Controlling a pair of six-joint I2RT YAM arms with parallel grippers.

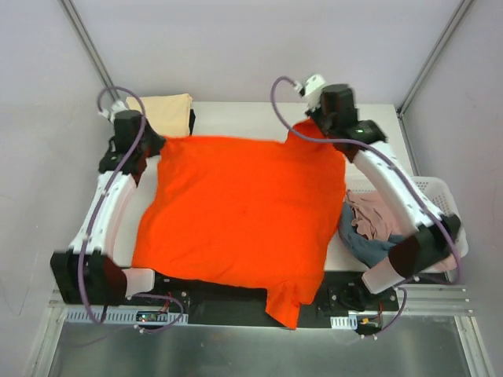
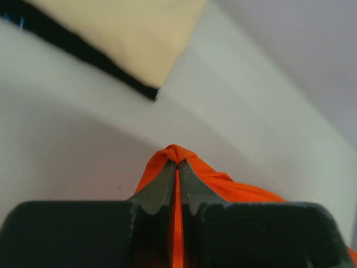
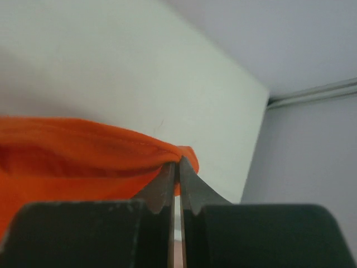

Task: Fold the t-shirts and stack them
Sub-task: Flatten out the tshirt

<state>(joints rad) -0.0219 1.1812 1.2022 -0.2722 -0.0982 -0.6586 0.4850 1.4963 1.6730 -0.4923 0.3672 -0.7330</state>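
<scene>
Progress: early to middle, by my judgement, with one stack begun and most of the folding left.
Done: a folded pale yellow-cream cloth shirt (image 1: 161, 108) lies on a black cloth shirt (image 2: 83, 56) at the far left corner of the white table (image 1: 236, 118).
In hand: the bright orange-red cloth t-shirt (image 1: 244, 208), spread open across the middle of the table and not yet folded.
Left: a crumpled pink cloth shirt (image 1: 369, 214) and a dusty blue cloth shirt (image 1: 369, 247) wait in the white plastic lattice basket (image 1: 440, 188) at the right edge.
Left gripper (image 2: 177, 164): jaws pinched together on the far left corner of the orange-red shirt — cloth bunches at the tips.
Right gripper (image 3: 177, 163): jaws closed on the far right corner, with the hem drawn taut to its left.
Look of the shirt: mostly flat with soft wrinkles. Its far edge is stretched between the two grips, and one sleeve hangs over the near edge of the table.
Next step, as a guess: a first fold, carrying the far edge toward the near one.
</scene>
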